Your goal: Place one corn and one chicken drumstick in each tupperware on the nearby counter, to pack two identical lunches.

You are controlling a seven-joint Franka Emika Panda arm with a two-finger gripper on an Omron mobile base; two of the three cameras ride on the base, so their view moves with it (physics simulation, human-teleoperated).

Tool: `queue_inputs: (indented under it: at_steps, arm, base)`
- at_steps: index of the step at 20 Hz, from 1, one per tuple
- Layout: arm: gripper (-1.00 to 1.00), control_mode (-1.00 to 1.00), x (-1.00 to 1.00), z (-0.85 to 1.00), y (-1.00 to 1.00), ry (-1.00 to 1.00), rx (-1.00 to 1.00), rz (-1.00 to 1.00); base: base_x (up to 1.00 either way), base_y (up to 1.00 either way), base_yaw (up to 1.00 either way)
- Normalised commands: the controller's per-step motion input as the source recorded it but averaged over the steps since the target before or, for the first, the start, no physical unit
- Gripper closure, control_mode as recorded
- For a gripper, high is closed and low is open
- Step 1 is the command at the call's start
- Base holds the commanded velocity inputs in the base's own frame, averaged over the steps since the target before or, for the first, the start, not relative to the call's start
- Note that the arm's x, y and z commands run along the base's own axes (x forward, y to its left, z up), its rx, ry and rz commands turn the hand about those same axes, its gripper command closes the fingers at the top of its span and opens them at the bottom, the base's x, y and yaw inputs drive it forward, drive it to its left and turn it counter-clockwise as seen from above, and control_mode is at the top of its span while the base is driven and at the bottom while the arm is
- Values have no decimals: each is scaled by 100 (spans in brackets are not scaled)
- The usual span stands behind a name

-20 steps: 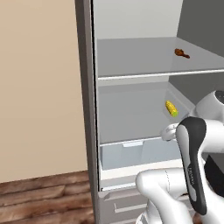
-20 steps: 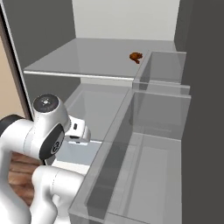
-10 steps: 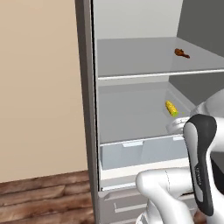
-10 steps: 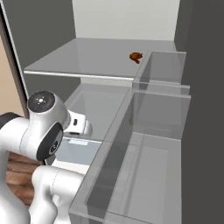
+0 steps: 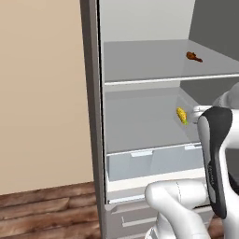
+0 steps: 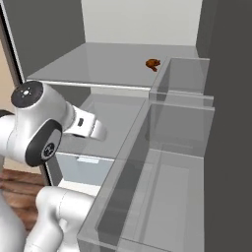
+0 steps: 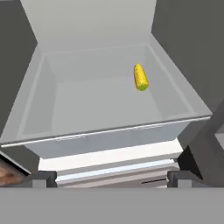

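The gripper [image 7: 112, 177] has its jaws spread wide apart, holding and touching nothing. Ahead of it, a yellow corn [image 7: 140, 77] lies on a grey fridge shelf [image 7: 100, 105], well beyond the fingertips and toward the right wall. The left base view shows the corn [image 5: 181, 115] too, with a brown drumstick [image 5: 193, 57] on the shelf above. In the right base view the drumstick [image 6: 153, 64] appears small, probably lying near a clear bin [image 6: 162, 162].

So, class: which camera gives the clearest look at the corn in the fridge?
The hand view: the corn lies whole and unblocked on the shelf floor, near its right wall. In the left base view the corn is small, beside the robot's arm.
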Motion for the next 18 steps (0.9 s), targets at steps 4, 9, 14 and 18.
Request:
queue_inputs:
  at_steps: [4, 9, 14, 18]
  arm:
    - [-100, -100, 1, 56, -10, 1, -9, -27]
    - [-100, -100, 0, 57, -20, -6, -1, -13]
    - [-100, -100, 3, 44, -9, -5, 0, -7]
    - [-100, -100, 0, 28, -1, -8, 0, 0]
  base:
    - [0, 0, 0]
    - [0, 0, 0]
    - [0, 0, 0]
    - [0, 0, 0]
